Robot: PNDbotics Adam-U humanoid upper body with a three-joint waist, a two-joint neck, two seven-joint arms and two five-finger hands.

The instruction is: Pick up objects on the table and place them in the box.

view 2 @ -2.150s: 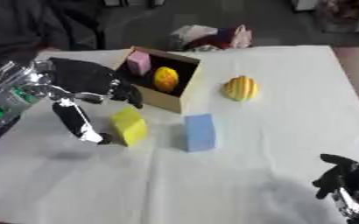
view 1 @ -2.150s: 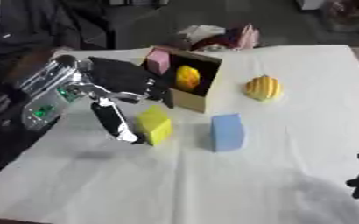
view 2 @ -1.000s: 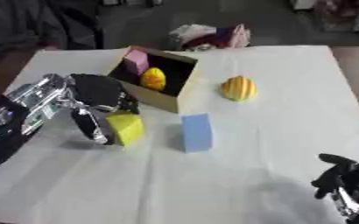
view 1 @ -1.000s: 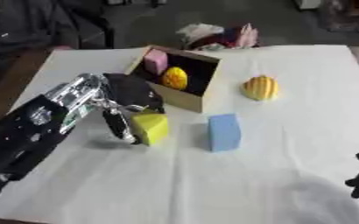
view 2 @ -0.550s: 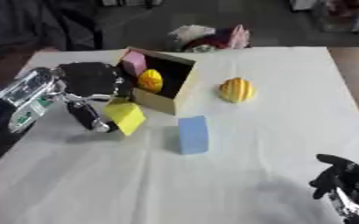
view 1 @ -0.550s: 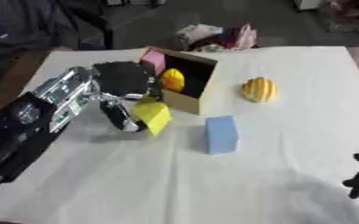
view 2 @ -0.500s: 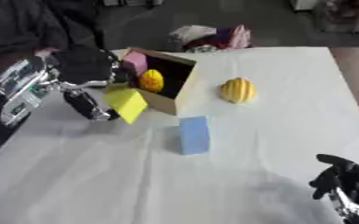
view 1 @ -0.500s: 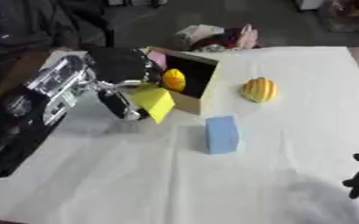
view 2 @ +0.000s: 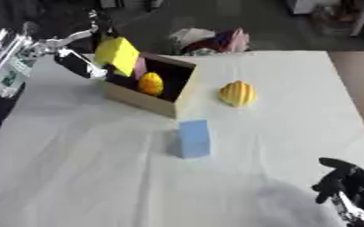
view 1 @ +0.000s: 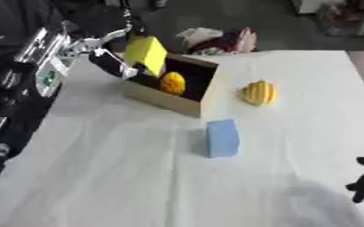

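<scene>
— How far along does the job look?

— Partway, I'd judge. The box sits in the upper left of the frame, and there is already an orange thing inside it, with something pink showing behind it in the right eye view. A yellow block is up in the air over the box's near-left edge, not yet let go.

— And what is left on the table?

— Two things on the white cloth: a blue block standing near the middle of the frame, just below the box's open corner, and a ribbed yellow croissant to the right of the box, apart from it.

— What is the left hand doing?

— The left hand, at the upper left, has its fingers curled round the yellow block, pinching it at its left side; the block is tilted.

— The other one?

— The right hand rests idle in the lower right corner, fingers relaxed and holding nothing.
</scene>
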